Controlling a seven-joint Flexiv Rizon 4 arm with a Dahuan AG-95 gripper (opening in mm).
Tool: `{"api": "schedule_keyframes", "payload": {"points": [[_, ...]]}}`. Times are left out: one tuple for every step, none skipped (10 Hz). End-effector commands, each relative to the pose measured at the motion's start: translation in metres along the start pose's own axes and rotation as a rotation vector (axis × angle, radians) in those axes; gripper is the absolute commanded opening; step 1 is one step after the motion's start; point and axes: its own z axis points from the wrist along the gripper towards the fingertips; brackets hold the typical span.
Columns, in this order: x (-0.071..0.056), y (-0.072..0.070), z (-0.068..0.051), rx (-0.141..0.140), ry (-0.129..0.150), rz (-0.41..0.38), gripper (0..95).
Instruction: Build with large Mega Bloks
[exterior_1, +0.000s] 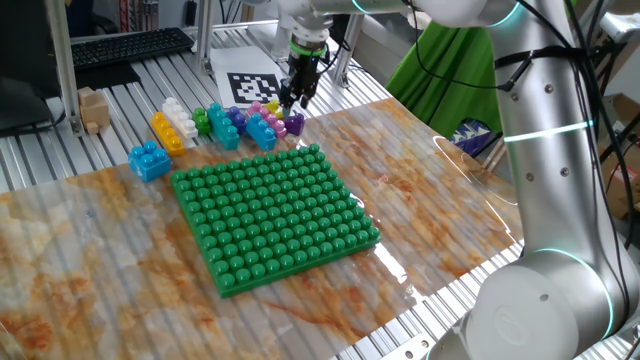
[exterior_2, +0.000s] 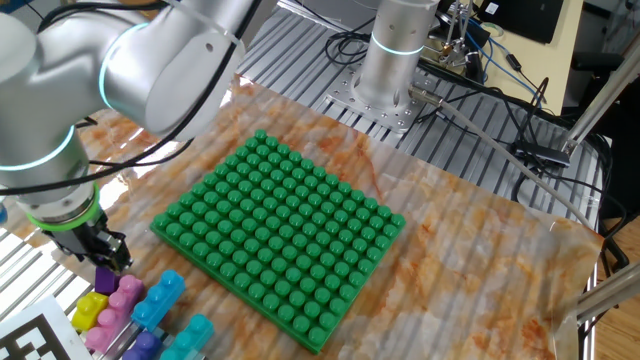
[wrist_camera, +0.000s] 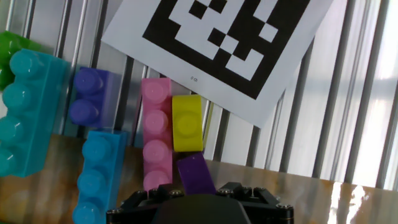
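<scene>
Reaching: the silver robot arm (exterior_1: 545, 120) points its black two-finger pincer (exterior_1: 296, 97) straight down over the cluster of chunky plastic toy bricks (exterior_1: 235, 122) at the far edge of the tabletop (exterior_1: 440, 210).
Pincer: its fingers hang close above a small purple plastic brick (wrist_camera: 196, 174); whether they are parted or closed on it cannot be told, since the hand view shows only the pincer's black base with the brick's end just at it.
Purple brick: tilted, lying just beside a yellow single-stud brick (wrist_camera: 186, 123) and a long pink studded brick (wrist_camera: 156, 134).
Other bricks: a blue three-stud brick (wrist_camera: 99, 177), a large teal brick (wrist_camera: 28, 112) and a violet two-stud brick (wrist_camera: 90, 96) sit to one side; white (exterior_1: 178, 115), yellow (exterior_1: 166, 132) and light-blue (exterior_1: 148, 160) bricks lie apart in a loose row.
Baseplate: the big square green studded plate (exterior_1: 272, 214) lies flat mid-tabletop, near the cluster.
Marker: a black-and-white printed card (wrist_camera: 217, 43) lies beside the bricks.
</scene>
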Motion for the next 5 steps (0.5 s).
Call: {"api": "schedule_keyframes", "payload": {"points": [[0.001, 0.000, 0.002, 0.000, -0.003, -0.003, 57.0], [0.001, -0.001, 0.006, -0.002, -0.005, -0.006, 57.0], [0.001, -0.001, 0.010, -0.001, -0.010, -0.007, 57.0], [0.002, 0.000, 0.014, 0.001, -0.014, -0.008, 57.0], [0.002, 0.000, 0.017, 0.001, -0.018, -0.010, 57.0]]}}
